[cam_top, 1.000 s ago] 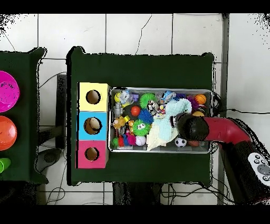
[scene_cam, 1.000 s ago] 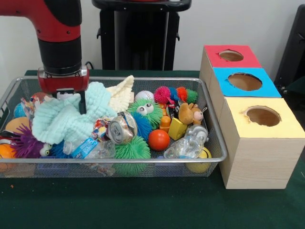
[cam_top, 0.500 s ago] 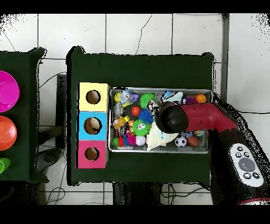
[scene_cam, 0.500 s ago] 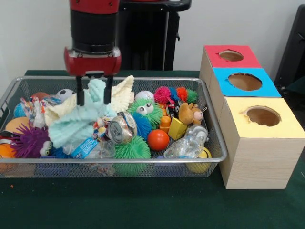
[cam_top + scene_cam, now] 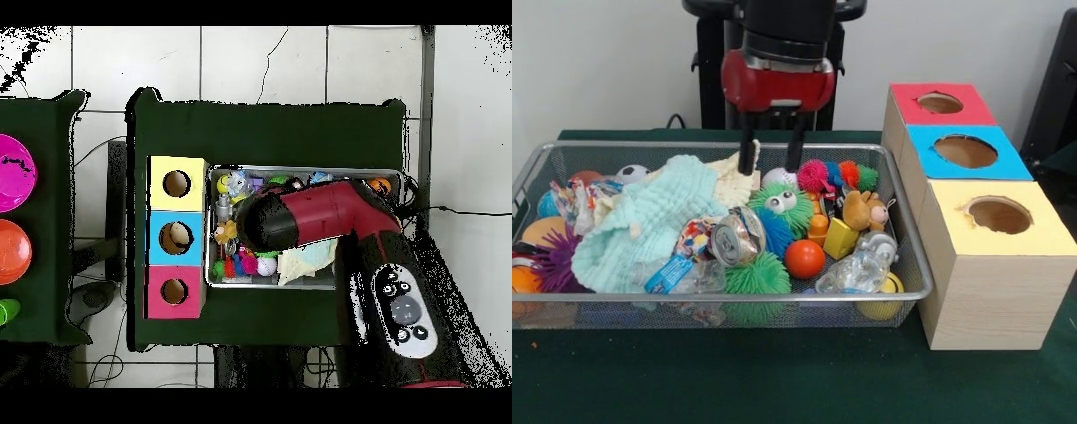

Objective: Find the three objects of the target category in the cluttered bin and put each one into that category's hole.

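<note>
My gripper [image 5: 771, 156] hangs open and empty over the back middle of the wire bin [image 5: 914, 265]; its fingertips [image 5: 748, 162] are just above a cream cloth [image 5: 733, 179] and a white baseball [image 5: 779, 177]. A mint cloth [image 5: 644, 216] lies loose across the bin's left half. Right of the bin stand three boxes with holes: red [image 5: 940, 103], blue [image 5: 965, 150] and yellow [image 5: 997, 215]. In the overhead view the arm [image 5: 300, 215] covers most of the bin and hides the gripper.
The bin also holds a green fuzzy ball with eyes [image 5: 781, 203], a crushed can [image 5: 734, 238], an orange ball [image 5: 806, 259], a brown stuffed animal [image 5: 865, 210], a yellow block [image 5: 840, 237], a plastic bottle [image 5: 856, 269] and spiky balls [image 5: 815, 175].
The gripper lifted the mint cloth, let it go and moved right and up in the front view. The cloth fell back over the bin's left side.
</note>
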You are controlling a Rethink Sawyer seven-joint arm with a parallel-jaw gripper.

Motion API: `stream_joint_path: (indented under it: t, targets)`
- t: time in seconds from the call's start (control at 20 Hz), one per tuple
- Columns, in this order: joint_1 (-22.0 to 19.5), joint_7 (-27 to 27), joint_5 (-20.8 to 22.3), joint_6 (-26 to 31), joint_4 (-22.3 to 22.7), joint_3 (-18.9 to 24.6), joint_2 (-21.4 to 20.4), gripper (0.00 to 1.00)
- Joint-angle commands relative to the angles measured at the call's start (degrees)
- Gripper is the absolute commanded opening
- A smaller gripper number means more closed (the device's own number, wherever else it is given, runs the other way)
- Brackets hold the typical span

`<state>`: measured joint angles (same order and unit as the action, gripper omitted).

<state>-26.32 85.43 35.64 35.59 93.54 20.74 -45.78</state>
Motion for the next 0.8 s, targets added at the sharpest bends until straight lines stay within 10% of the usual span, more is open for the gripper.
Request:
stream_joint_path:
  t: [0.05, 0.8]
  targets:
    - [3.11, 10.47, -0.64, 3.68, 3.31, -5.54, 0.74, 1.00]
    - [7.19, 16.27, -0.33, -18.18, 6.27, -14.51, 11.06, 1.00]
